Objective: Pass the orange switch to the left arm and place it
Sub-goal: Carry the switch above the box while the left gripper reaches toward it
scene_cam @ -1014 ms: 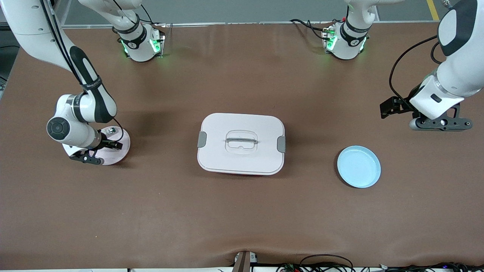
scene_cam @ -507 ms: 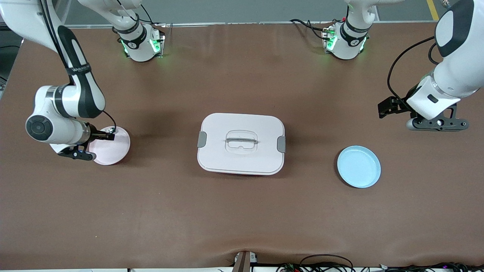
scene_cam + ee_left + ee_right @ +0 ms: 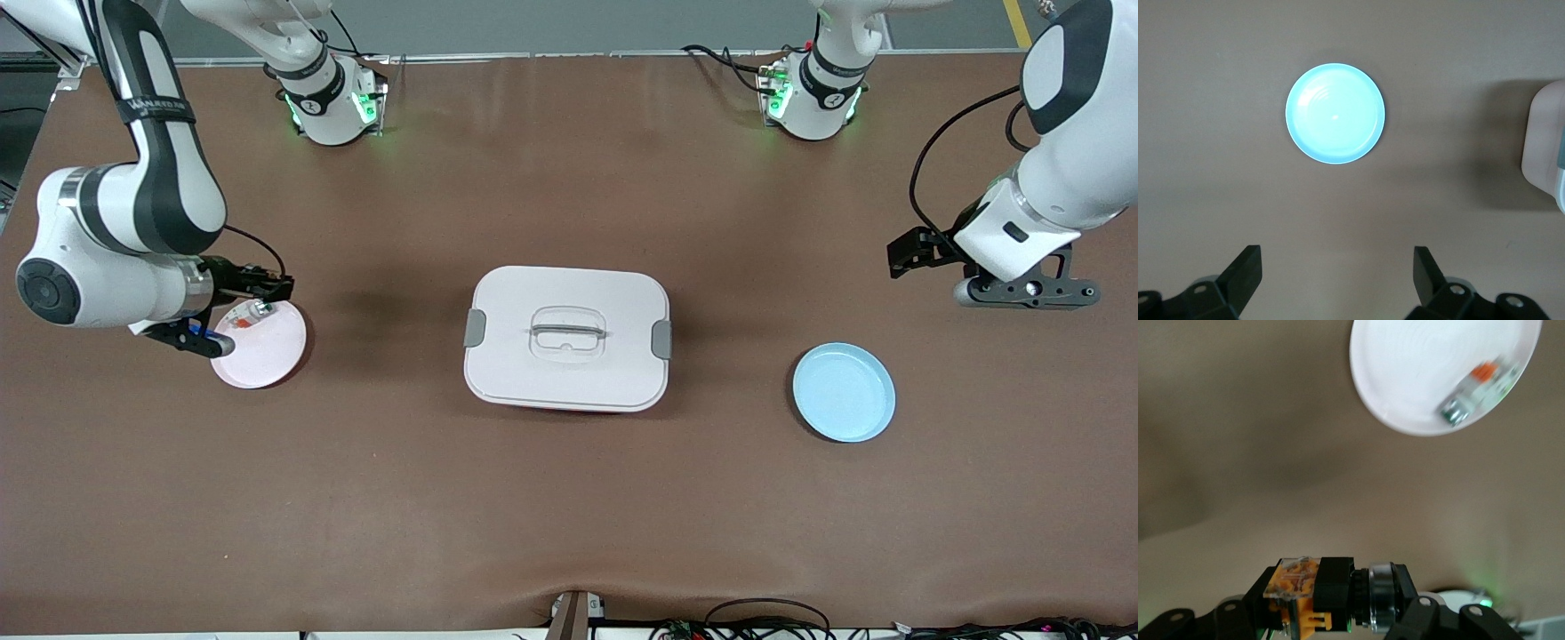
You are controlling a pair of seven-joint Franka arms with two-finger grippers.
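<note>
Right gripper point(image 3: 267, 286), up over the rim of the pink plate point(image 3: 267, 356), is clamped on the orange switch point(image 3: 1313, 590), a black block with orange core and metal collar. Carry it high toward the handover, well wide of the box point(image 3: 567, 338). Left gripper point(image 3: 1336, 270) waits spread wide and empty over the table near the blue plate point(image 3: 843, 392).

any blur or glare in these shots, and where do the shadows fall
Front view: sharp, with a soft shadow beside the box toward the right arm's end. Left wrist view: a small glare spot on the blue plate. Right wrist view: the pink plate is washed out white and blurred; the orange switch is fairly sharp.
</note>
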